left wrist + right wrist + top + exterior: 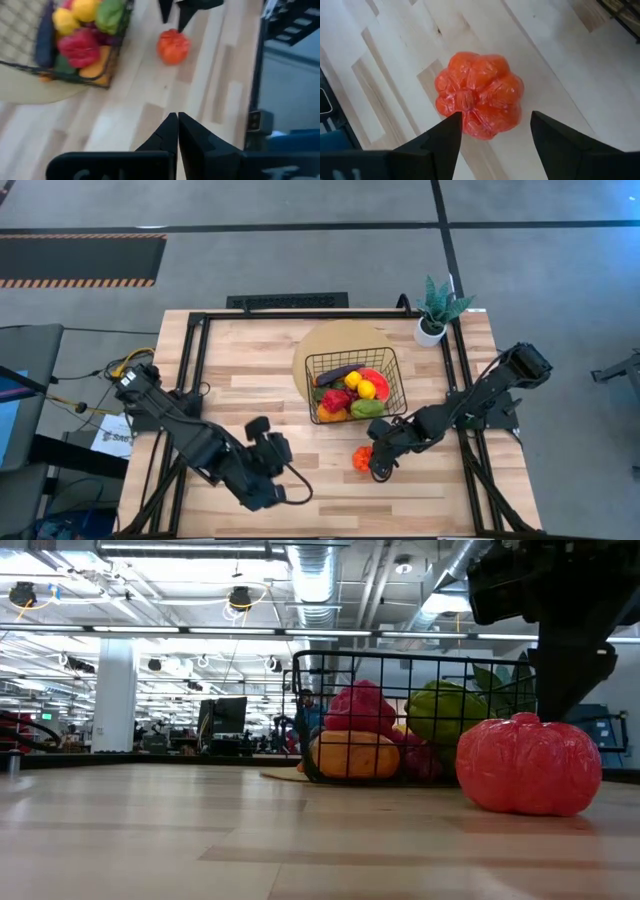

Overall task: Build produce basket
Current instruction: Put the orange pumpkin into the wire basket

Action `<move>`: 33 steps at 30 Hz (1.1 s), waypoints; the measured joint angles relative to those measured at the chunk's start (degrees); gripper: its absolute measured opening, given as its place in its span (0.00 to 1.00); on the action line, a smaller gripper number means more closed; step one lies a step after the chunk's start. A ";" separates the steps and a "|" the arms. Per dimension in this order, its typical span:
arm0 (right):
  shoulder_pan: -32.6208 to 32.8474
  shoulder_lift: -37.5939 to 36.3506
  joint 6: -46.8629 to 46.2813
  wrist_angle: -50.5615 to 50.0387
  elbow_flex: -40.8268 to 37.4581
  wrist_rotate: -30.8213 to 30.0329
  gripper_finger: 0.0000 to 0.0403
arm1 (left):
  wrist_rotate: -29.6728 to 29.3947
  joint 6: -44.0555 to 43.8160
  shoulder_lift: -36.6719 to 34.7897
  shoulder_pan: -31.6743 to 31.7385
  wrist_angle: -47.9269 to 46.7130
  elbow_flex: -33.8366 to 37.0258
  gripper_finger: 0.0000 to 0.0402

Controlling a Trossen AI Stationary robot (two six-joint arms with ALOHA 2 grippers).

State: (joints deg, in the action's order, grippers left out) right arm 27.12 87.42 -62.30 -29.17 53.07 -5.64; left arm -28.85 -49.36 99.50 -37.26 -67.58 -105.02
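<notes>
A wooden table [250,380] with a black frame, seen from above, from table height and from each wrist. No brand or label can be read; a white sheet [112,435] off the left edge carries print too small to make out.

Nearest the front edge, the left gripper [275,452] is high over bare wood, its fingers [170,132] pressed together and holding nothing.

Just beyond, right of centre, the right gripper [376,468] points down at an orange pepper [362,457] lying on the table. Its fingers [445,137] stand apart, one on each side of the pepper, which sits slightly ahead of the tips; whether they touch it cannot be told. The pepper is loose on the wood, outside the basket [390,395] and just in front of it.

Farther back the black wire basket sits on a round tan mat [330,340]. Inside lie a purple eggplant [336,374], two lemons [352,379], a red pepper [336,400], a green pepper [366,408] and a watermelon slice [378,380].

Behind it, at the back right corner, stands a potted plant [437,307].

The table-height view hides the right gripper's tips behind the pepper [528,765] and shows only its dark body above, with the basket [400,665] behind and a large hall beyond. The right wrist view alone shows the pepper [479,95] set against the spread fingers. The left wrist view shows its own closed fingers, with the pepper [173,46] and basket [75,77] further off.
</notes>
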 joint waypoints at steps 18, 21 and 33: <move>2.15 6.47 -3.43 6.78 -0.08 -1.59 0.64 | 0.15 -0.87 0.00 0.02 5.61 3.33 0.00; 2.07 7.15 -3.68 8.15 -0.15 -1.03 0.64 | 0.14 -0.65 -0.02 0.02 5.42 3.33 0.00; 1.52 7.26 -5.16 7.15 -0.23 1.52 0.38 | 0.09 0.24 -0.02 0.00 5.30 3.33 0.00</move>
State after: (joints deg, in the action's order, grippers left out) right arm 28.64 94.67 -67.46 -22.02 52.84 -4.12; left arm -28.76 -49.12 99.48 -37.26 -62.28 -101.69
